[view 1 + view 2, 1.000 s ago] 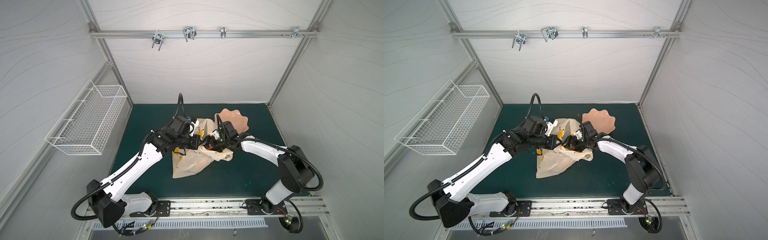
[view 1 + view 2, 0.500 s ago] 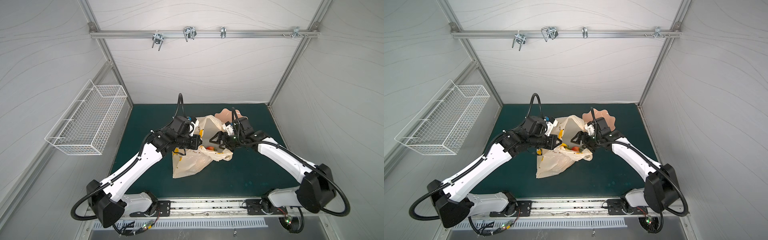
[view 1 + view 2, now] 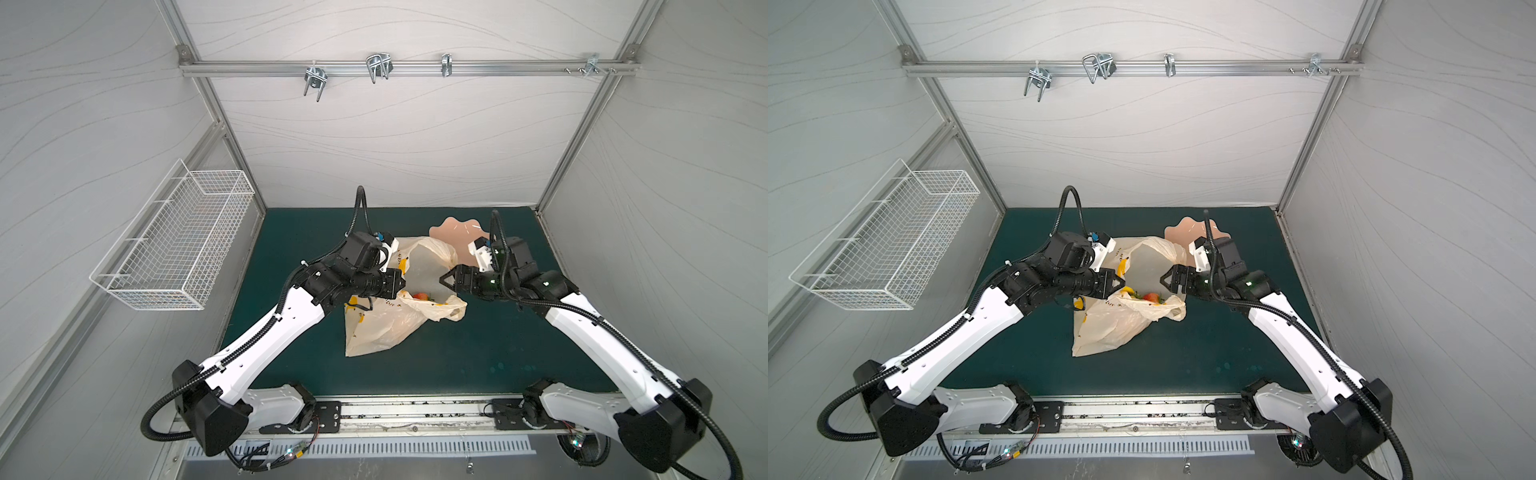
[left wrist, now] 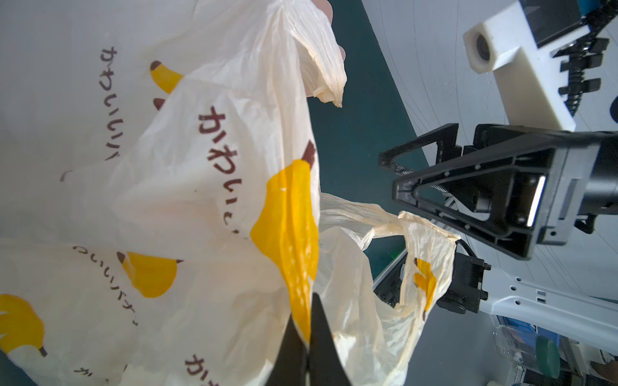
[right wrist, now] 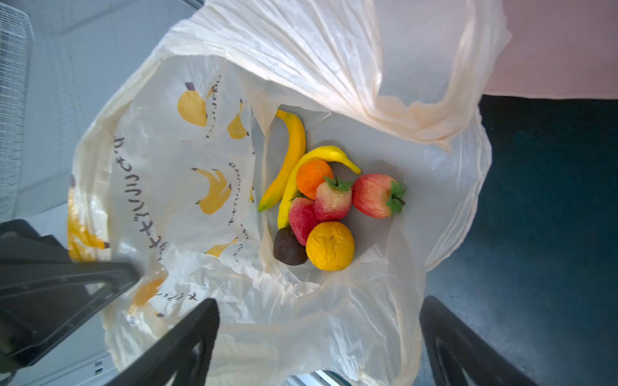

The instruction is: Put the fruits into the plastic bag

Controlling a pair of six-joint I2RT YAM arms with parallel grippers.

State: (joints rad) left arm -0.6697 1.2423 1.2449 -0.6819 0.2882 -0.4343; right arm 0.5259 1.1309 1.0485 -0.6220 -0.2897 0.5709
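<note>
One cream plastic bag (image 3: 386, 328), printed with yellow bananas and dark lettering, slumped on the green tabletop (image 3: 457, 357) between two arms, mouth gaping wide

Eight toy fruits heaped on the bottom of the bag, counted in the right wrist view:
- two bananas (image 5: 290, 157), side by side and touching
- two oranges (image 5: 330, 245), one deep orange tucked against the bananas, one yellower at the edge of the heap
- three strawberries (image 5: 373, 195) with green tops, clustered between the oranges
- one dark brown piece (image 5: 289, 248), touching the yellower orange and a strawberry

Left fingers (image 4: 323, 344) pressed together, pinching a fold of the bag's rim at a yellow print and holding that side up

Right fingers (image 5: 187, 347) spread wide, gripping nothing, hovering over the mouth of the bag, near one drooping loop handle but apart from it

One wavy-edged pink dish (image 3: 451, 227) on the tabletop just behind the bag, partly hidden by the right arm

One white wire basket (image 3: 174, 249) hung on the left wall, well apart from everything else
</note>
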